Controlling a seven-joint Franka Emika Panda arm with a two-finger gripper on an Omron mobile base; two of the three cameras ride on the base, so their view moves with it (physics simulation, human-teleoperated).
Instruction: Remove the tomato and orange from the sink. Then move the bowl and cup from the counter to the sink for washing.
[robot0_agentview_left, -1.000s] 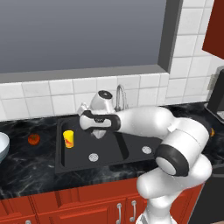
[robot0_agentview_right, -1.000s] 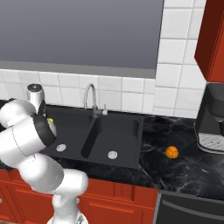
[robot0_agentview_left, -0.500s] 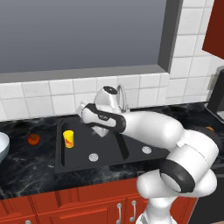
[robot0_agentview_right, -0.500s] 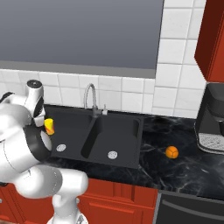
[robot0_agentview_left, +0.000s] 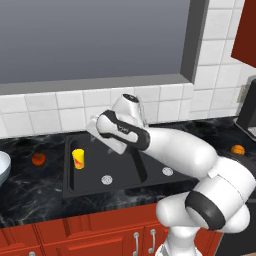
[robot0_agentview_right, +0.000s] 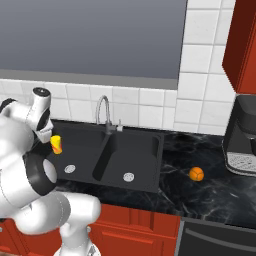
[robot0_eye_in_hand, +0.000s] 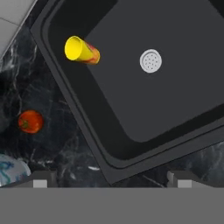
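In the left base view, the cup (robot0_agentview_left: 78, 158) is standing upright in the left basin of the sink (robot0_agentview_left: 120, 185), close to its left wall, with a drain (robot0_agentview_left: 106, 179) a little to its right. The tomato (robot0_agentview_left: 38, 159) is resting on the black counter (robot0_agentview_left: 30, 190) just left of the sink, and the bowl (robot0_agentview_left: 3, 167) is peeking in at the left edge, further along the same counter. The orange (robot0_agentview_left: 238, 149) is sitting far off on the right side of the counter. The arm's wrist is hanging over the back of the left basin, and the gripper itself is showing below and left of it here.

In the right base view, the cup (robot0_agentview_right: 56, 144) is showing beside the arm in the near-left basin, the faucet (robot0_agentview_right: 103, 114) is rising behind the divider, and the orange (robot0_agentview_right: 196, 173) is lying alone on the counter right of the sink (robot0_agentview_right: 145, 175).

In the hand view, the gripper (robot0_eye_in_hand: 106, 177) is looking down with its tips spread wide and holding nothing. The cup (robot0_eye_in_hand: 82, 50) and drain (robot0_eye_in_hand: 151, 61) are lying ahead in the basin, the tomato (robot0_eye_in_hand: 30, 121) to the left on the counter, and the bowl (robot0_eye_in_hand: 11, 168) is just clipping the lower-left corner. That is the relation that matters: by my reading the bowl is the one item left to move, and it is lying out past the tomato, away from the sink, so the hand would need to be swinging that way.
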